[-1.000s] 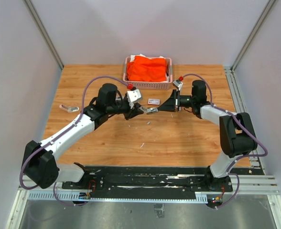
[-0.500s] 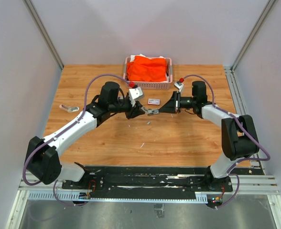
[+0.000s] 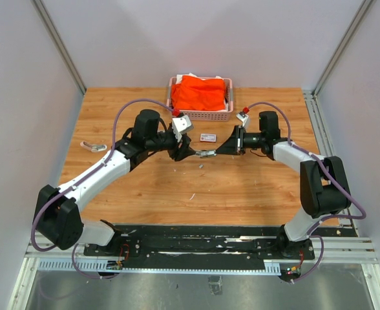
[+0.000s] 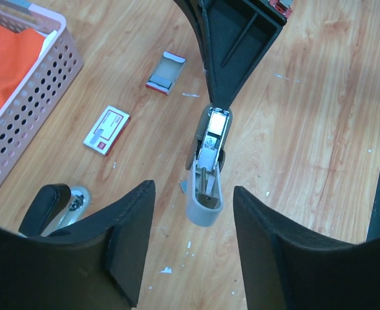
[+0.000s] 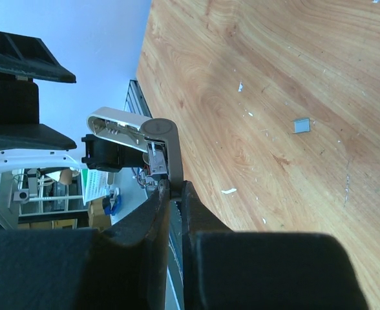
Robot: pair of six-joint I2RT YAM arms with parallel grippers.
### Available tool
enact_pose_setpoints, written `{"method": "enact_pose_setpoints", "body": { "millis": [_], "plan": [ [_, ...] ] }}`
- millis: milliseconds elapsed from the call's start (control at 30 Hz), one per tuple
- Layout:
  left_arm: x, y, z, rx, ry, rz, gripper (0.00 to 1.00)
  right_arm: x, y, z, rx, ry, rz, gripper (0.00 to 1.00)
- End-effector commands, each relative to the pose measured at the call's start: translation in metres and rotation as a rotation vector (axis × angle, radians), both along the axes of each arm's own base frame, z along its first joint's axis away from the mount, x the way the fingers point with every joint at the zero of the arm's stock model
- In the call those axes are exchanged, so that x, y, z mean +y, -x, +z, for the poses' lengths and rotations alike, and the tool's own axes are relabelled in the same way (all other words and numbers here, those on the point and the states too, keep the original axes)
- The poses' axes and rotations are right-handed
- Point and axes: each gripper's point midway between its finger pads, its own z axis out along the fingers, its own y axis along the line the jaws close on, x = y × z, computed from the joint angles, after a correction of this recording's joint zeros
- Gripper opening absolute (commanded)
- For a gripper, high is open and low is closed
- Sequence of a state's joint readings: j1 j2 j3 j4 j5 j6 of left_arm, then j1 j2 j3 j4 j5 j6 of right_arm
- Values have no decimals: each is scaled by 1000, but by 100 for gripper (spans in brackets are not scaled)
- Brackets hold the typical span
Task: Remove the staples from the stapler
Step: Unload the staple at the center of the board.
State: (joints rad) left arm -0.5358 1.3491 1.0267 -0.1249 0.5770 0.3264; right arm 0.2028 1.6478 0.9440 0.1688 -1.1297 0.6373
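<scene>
Grey stapler [image 5: 138, 129], pinched in right hand [image 5: 174, 190], midair

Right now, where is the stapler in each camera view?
Top view: stapler mid-table, between left gripper and right gripper.
Left wrist: stapler at centre, ahead of the open fingers.
Right wrist: stapler left of centre, clamped in its jaws.
Shared landmark: wooden table.
</scene>
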Motion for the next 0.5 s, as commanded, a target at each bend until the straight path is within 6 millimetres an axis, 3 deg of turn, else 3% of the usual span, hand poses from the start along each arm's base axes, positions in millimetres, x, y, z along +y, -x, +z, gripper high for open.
{"method": "enact_pose_setpoints", "body": {
  "millis": [0,333,467],
  "plan": [
    [-1,-4,16,-47,30,1,59,5,-2,18,-68,-8,23,0],
    [4,-1,12,-24,30,32,88,5,-5,19,-141,-3,59,0],
    [3,-2,21,2,61,51,98,2,-6,17,-200,40,68,0]
  ]
}}
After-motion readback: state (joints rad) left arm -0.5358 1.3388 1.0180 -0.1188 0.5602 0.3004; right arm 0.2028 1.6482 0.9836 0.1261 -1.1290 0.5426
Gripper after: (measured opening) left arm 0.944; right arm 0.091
